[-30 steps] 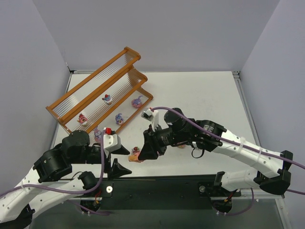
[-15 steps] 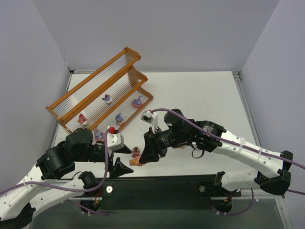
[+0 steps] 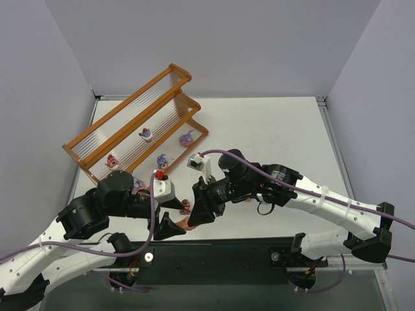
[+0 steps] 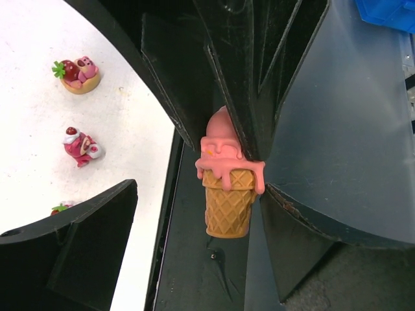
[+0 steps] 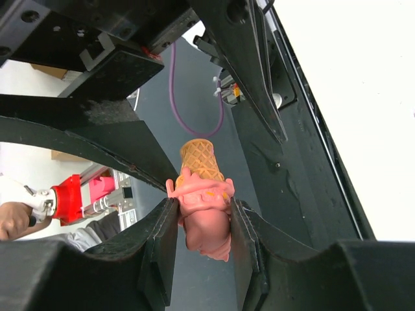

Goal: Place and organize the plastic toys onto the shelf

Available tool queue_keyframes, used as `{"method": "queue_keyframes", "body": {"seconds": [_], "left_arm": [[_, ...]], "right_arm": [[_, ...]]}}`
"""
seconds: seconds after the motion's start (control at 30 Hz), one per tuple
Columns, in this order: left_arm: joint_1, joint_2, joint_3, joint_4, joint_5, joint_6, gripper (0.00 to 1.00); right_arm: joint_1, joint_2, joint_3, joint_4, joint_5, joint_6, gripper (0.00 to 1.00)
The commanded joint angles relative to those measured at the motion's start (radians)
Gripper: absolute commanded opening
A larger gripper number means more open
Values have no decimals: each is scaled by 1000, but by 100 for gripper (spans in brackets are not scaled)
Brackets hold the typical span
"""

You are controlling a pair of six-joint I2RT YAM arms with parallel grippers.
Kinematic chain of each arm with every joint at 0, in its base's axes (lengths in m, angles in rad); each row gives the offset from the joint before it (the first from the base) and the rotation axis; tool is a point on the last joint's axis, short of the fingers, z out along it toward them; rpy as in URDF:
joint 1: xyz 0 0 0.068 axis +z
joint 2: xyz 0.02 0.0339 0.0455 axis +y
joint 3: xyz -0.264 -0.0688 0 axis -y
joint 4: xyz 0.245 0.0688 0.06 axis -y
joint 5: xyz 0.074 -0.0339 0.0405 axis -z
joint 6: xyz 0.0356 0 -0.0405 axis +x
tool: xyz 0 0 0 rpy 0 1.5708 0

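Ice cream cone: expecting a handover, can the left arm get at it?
Probably yes: the right gripper pinches the cone by its pink top, the waffle end is bare, and the open left gripper flanks it.

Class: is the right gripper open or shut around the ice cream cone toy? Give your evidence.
Shut: the right gripper clamps the ice cream cone toy, one finger against each side of its pink scoop.

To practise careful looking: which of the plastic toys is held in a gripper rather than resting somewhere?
The pink ice-cream cone, pinched by its pink top in the right gripper; the other toys rest on the shelf or table.
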Motion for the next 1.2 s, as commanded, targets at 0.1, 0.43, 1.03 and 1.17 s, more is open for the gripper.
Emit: {"method": "queue_keyframes", "body": {"seconds": [0.1,0.43,1.03,1.17], "left_arm": [[-3,9,-21,54,73,-5,81],[-3,4,-32,80,81,-21,65],[-4,-15,-49,132,77,-60,0],[-4,-23,-47,132,43,-63,0]], "right_arm": [[8,3,19,41,-38,16,0],[10,6,19,44,-43,18,0],[14,28,51,38,-8,29,0],[13,23,49,35,35,29,12]]}}
